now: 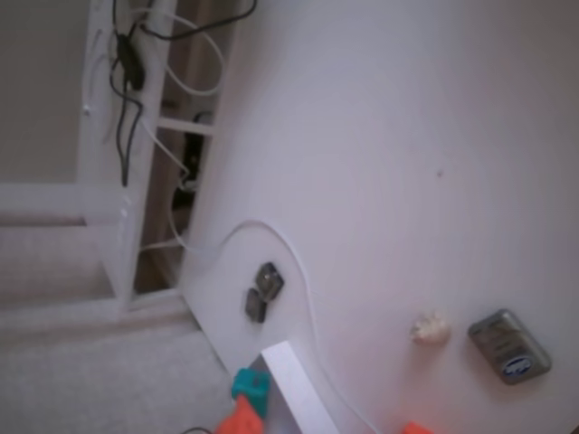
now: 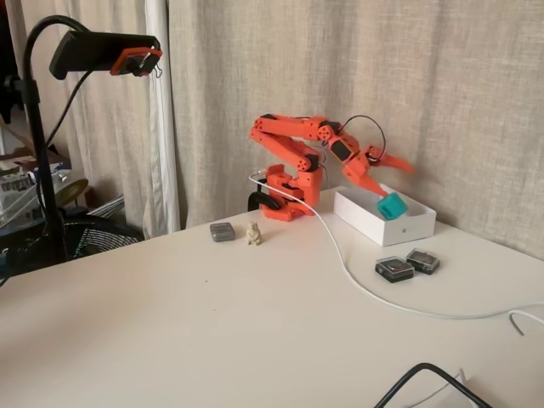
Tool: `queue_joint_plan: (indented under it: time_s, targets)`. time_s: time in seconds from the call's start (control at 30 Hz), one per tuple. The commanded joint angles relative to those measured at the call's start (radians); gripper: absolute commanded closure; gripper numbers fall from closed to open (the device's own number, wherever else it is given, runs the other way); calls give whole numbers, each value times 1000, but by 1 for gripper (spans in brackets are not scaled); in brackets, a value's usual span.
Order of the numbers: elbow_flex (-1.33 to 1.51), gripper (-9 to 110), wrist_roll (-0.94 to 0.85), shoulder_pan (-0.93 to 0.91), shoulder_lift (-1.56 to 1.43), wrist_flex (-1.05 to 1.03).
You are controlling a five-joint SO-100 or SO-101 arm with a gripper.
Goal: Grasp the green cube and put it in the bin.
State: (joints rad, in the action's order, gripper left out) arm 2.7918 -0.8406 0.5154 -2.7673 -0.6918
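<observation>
Cube (image 2: 392, 206) clamped in the end effector (image 2: 387, 201), hanging right over the bin (image 2: 399, 228), above its near rim. This looks like the drop stage; next it needs the jaws to let go, cube clear inside the walls.

A white tabletop (image 2: 170, 340) is seen filling the lower part of a fixed view, lit softly and evenly, with no hard shadows. Behind it, the wall is covered across its full width by beige pleated curtains (image 2: 280, 68). At the left of that view, a black stand (image 2: 38, 153) with a curved neck is noted, and a dark fan grille (image 2: 102, 236) low beside it. In the other fixed view, a white shelf frame (image 1: 113, 154) hung with black and white cables (image 1: 131, 81) is observed beyond the tabletop's edge, with pale carpeted floor (image 1: 81, 362) below.
</observation>
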Motion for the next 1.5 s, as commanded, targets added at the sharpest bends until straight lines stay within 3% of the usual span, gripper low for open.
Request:
queue_joint_plan:
  time_s: [0.0, 0.03, 0.1, 0.17, 0.23, 0.3, 0.37, 0.4, 0.43, 0.5, 0.57, 0.63, 0.7, 0.73, 0.77, 0.87, 0.93, 1.03, 1.23, 1.47]
  targets:
    - [-29, 66, 8, 38, -17, 71]
    - [-52, 66, -2, 51, -26, -18]
    - [-63, 66, 8, 92, -63, 32]
    - [-58, 66, -35, 100, -109, -130]
    - [-34, 66, -28, 109, -114, -34]
    - [-35, 64, -77, 83, -94, -175]
    - [-69, 65, -60, 78, -32, -95]
    - [-91, 63, -92, 60, -21, -207]
    - [-97, 63, -121, 51, -8, -192]
    - [-103, 66, -89, 71, 25, 55]
    - [-137, 64, -138, 49, 61, -138]
    - [-140, 66, -80, 78, 106, 63]
    - [-164, 63, -123, 72, 132, -156]
    - [-163, 63, -130, 77, 132, -140]
    - [-146, 66, -95, 104, 137, 23]
    - [-219, 63, -155, 114, 222, -256]
    - [-250, 69, -51, 155, 279, -100]
    - [-187, 68, -58, 115, 227, -94]
    - [-17, 72, -34, -121, 63, 129]
    - [189, 74, 321, -431, -327, 354]
